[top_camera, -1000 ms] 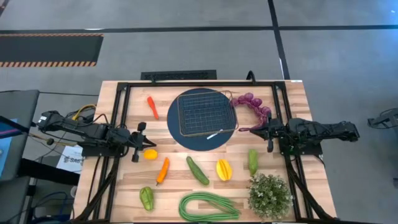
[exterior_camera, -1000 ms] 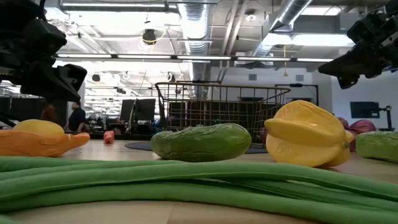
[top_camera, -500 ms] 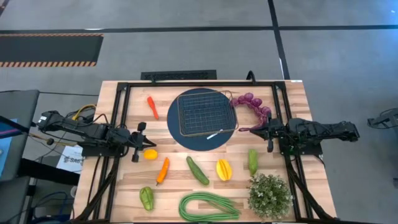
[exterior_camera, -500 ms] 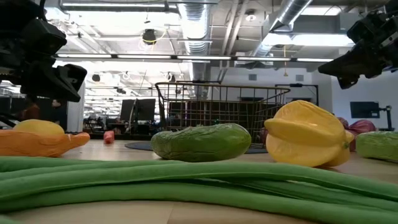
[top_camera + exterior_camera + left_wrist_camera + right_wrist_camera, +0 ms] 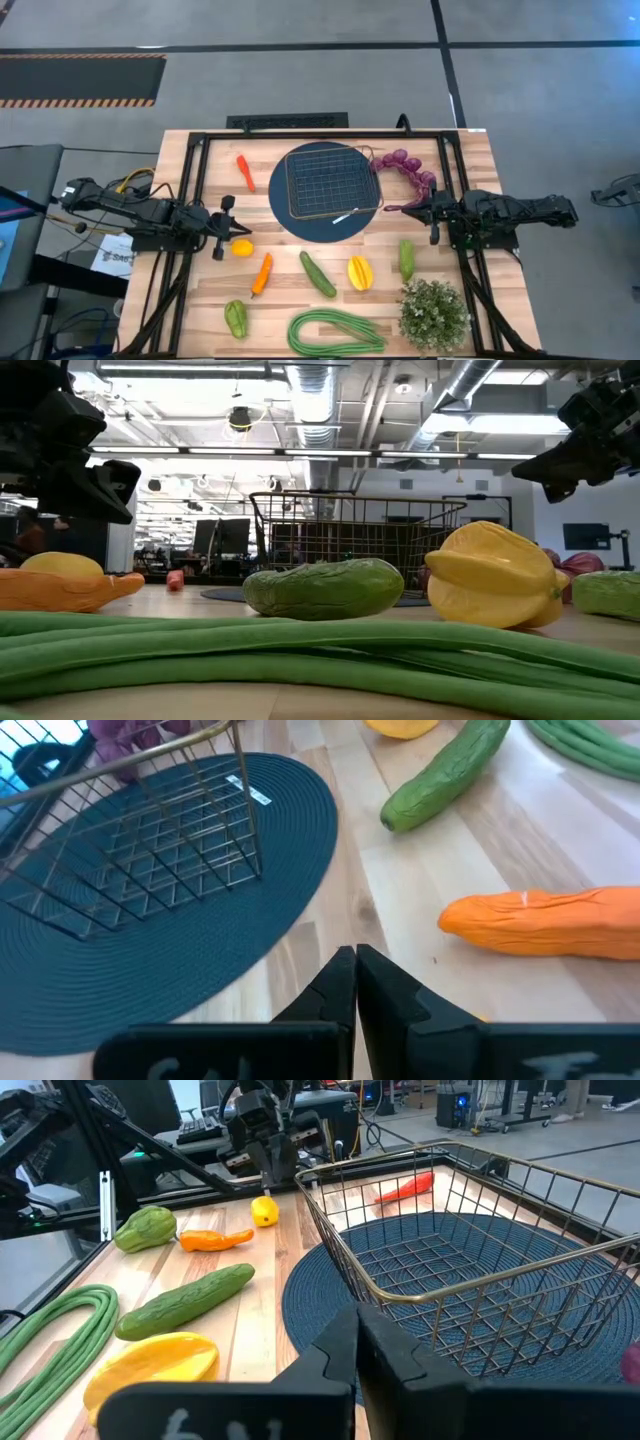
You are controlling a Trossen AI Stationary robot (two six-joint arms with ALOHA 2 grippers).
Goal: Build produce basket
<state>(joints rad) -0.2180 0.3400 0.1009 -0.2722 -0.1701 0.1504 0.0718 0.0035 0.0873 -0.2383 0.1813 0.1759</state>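
The wire basket [image 5: 330, 181] stands on a round dark blue mat [image 5: 279, 200] at the table's far middle, with nothing in it. Produce lies around it on the wood: a string of purple onions [image 5: 405, 168], a red carrot [image 5: 245, 171], a lemon [image 5: 241, 248], an orange carrot [image 5: 262, 273], a cucumber [image 5: 318, 274], a yellow fruit [image 5: 360, 272], a green pepper [image 5: 235, 319] and green beans [image 5: 335, 333]. My left gripper [image 5: 240, 232] hangs shut above the table's left side, just beyond the lemon. My right gripper [image 5: 393, 208] hangs shut at the right, by the onions. Both wrist views show shut fingers [image 5: 355, 972], [image 5: 357, 1332].
A bushy potted plant [image 5: 433, 314] stands at the near right corner, with a small green vegetable [image 5: 406, 259] just beyond it. A black frame [image 5: 320, 135] runs along the table's far and side edges. Bare wood lies between the mat and the near row of produce.
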